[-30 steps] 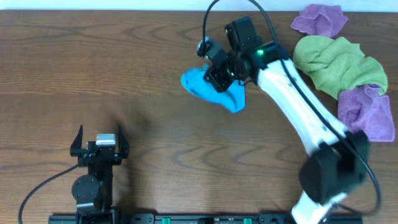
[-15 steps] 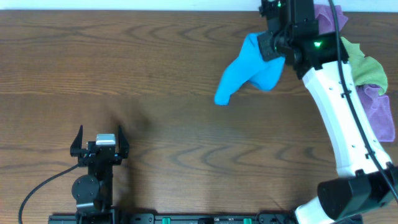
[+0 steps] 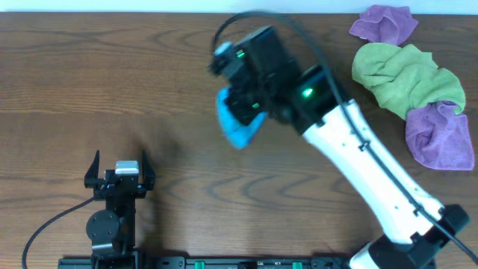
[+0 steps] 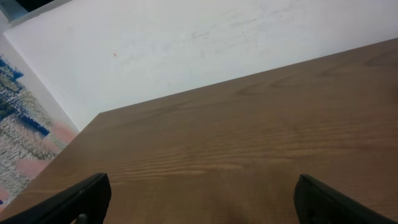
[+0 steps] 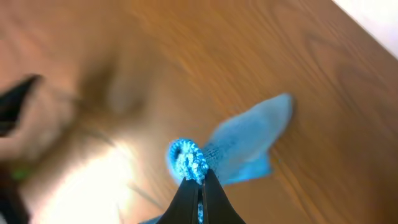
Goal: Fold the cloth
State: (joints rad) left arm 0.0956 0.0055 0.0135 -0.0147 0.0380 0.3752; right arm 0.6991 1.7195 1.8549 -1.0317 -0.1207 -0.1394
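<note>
Sky-blue square terry cloth (image 3: 237,128) has swung back, dangling bunched well left of the lime-green crumpled cloth (image 3: 403,75); your right gripper (image 5: 198,182) stays clenched on it, left gripper (image 3: 119,163) gaping idle; nothing folded yet.

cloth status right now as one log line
cloth: bunched, not folded | right gripper: shut on cloth | left gripper: open, empty
</note>
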